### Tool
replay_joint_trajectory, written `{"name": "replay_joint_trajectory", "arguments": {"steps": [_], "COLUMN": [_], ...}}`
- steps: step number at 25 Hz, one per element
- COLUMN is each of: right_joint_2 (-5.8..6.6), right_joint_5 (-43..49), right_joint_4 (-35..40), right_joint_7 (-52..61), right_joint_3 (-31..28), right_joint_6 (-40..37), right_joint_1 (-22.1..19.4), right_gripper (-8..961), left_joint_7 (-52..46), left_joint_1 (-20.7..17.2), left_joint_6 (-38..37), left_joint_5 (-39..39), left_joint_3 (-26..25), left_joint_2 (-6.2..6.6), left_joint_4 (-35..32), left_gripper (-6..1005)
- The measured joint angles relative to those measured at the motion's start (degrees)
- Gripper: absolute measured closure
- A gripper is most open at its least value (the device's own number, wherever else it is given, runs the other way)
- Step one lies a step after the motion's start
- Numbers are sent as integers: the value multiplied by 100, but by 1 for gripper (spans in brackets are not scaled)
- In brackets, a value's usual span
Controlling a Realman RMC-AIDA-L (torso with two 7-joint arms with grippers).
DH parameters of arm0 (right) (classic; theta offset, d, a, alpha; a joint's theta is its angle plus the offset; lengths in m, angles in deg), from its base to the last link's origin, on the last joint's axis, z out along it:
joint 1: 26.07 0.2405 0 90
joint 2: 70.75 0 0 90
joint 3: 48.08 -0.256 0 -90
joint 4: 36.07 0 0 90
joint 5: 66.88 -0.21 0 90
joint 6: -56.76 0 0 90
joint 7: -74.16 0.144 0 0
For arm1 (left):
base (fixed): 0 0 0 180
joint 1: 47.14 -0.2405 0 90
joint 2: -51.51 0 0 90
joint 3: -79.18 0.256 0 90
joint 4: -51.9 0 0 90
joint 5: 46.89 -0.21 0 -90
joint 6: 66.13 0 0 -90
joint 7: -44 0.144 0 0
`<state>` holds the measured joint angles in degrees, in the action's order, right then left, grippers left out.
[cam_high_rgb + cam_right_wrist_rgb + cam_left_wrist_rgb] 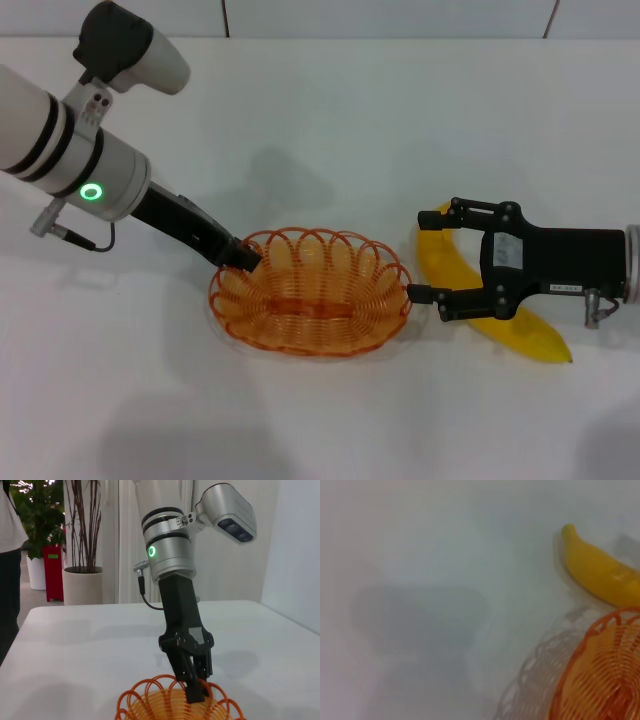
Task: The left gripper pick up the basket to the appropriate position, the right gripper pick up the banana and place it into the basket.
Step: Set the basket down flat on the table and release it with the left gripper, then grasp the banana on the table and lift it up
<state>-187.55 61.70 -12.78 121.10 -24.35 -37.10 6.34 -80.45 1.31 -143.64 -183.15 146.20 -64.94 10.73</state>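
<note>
The left pincer (243, 257) is starting to open on the basket (310, 292) rim, a thin-wire grip that could slip or tip it. The right pincer (432, 255) hangs released over the banana (480, 300), which lies on the counter (320, 110) pointing away from the basket; closing off-centre could roll it.

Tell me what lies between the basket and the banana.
In the head view, only the right pincer's open fingertips and bare white table separate the basket from the banana; nothing else sits there.

White table (90, 645) — potted plants (82, 555) behind, pale walls.
</note>
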Motion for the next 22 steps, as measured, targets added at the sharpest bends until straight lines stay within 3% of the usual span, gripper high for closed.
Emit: {"name": "replay_joint_trajectory", "arguments": {"steps": [4,6,8,10,15,17,22], "right_joint_2": [2,7,8,11,22,26,35], "right_joint_5": [0,0,0,0,-1,-3,-8], "right_joint_4": [0,0,0,11,53,61,113], "right_joint_7": [0,0,0,0,-13,-33,-34], "right_joint_3": [0,0,-6,-39,-303,-442,-797], "right_joint_6": [0,0,-1,-2,-32,-34,-6], "right_joint_1": [-20,-36,-46,-68,-201,-270,-482], "right_gripper": [95,96,96,96,95,94,93], "left_joint_7": [13,34,38,81,128,465,1853], "left_joint_1": [-2,-18,-59,-343,-1494,-2254,-3221], "left_joint_6": [0,-2,-6,-47,-92,-126,-192], "left_joint_5": [-3,-5,-6,83,484,767,1674], "left_joint_3": [76,89,91,163,592,620,539], "left_joint_2": [-1,-9,-17,-35,-22,-13,10], "left_joint_4": [-9,-65,-170,-746,-2443,-3299,-3632], "left_gripper": [864,618,580,543,449,411,212]}}
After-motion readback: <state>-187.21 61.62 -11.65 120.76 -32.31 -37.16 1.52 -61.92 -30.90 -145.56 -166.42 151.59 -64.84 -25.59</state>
